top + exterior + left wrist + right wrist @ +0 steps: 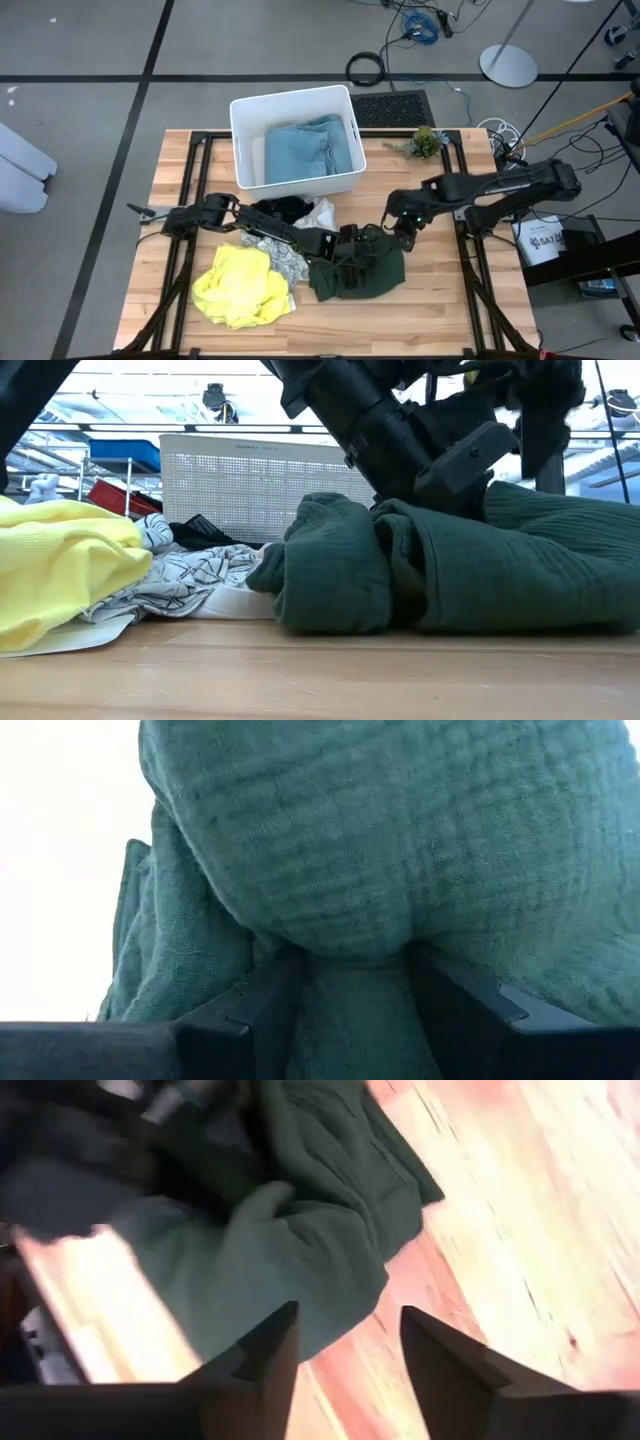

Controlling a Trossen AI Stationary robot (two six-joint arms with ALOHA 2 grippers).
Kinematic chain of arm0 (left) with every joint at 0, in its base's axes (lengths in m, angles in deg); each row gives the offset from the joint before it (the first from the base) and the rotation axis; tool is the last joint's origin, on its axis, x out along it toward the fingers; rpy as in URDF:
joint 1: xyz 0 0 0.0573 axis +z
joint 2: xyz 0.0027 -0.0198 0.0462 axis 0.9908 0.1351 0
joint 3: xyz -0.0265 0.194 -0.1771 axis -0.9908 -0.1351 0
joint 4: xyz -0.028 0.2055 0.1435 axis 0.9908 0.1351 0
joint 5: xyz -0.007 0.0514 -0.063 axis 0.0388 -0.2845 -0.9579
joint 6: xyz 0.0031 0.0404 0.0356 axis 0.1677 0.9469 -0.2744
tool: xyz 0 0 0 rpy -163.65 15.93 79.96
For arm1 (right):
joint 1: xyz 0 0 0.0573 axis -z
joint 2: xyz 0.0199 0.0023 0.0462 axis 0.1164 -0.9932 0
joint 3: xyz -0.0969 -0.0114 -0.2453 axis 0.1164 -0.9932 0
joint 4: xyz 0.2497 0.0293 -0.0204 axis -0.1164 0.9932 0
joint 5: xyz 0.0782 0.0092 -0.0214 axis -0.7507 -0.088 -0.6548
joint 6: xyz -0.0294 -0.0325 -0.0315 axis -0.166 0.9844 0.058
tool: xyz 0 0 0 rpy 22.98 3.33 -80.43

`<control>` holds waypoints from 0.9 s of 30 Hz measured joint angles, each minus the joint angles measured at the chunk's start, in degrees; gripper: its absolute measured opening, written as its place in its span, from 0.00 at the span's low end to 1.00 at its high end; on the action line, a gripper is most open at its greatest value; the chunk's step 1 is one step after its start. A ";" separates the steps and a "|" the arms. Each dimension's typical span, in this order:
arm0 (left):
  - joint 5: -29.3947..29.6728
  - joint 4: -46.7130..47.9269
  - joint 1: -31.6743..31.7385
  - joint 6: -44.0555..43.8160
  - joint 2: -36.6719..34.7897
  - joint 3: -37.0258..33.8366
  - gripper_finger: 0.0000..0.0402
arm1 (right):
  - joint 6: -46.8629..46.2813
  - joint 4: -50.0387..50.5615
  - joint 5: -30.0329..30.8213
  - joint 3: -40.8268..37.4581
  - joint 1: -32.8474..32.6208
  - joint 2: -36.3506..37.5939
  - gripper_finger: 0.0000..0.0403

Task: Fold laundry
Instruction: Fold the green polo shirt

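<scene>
Green garment [380,870] pinched in left tool [355,1010].

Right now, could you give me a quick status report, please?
Left gripper clamped on dark green garment. Right gripper open, empty, above it. Nothing in the way.

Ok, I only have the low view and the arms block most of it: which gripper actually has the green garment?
Observer: The left gripper has a fold of the dark green garment pinched between its fingers.
Operator: And the right one?
Observer: The right gripper is open by that garment's edge, with nothing between its fingers.
Operator: Anything inside the bin?
Observer: The white bin holds the light blue garment.
</scene>
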 joint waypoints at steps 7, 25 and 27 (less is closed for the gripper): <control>-6.26 0.45 0.30 -0.54 -0.34 -0.02 0.49 | 2.40 2.13 2.71 6.56 -1.10 4.43 0.52; -10.58 0.16 1.52 -7.37 -0.98 0.74 0.49 | 10.08 -4.21 14.51 6.72 -12.69 14.73 0.51; -10.58 0.20 1.54 -7.25 -0.98 0.74 0.49 | 10.31 -3.17 16.17 6.64 -13.85 14.73 0.51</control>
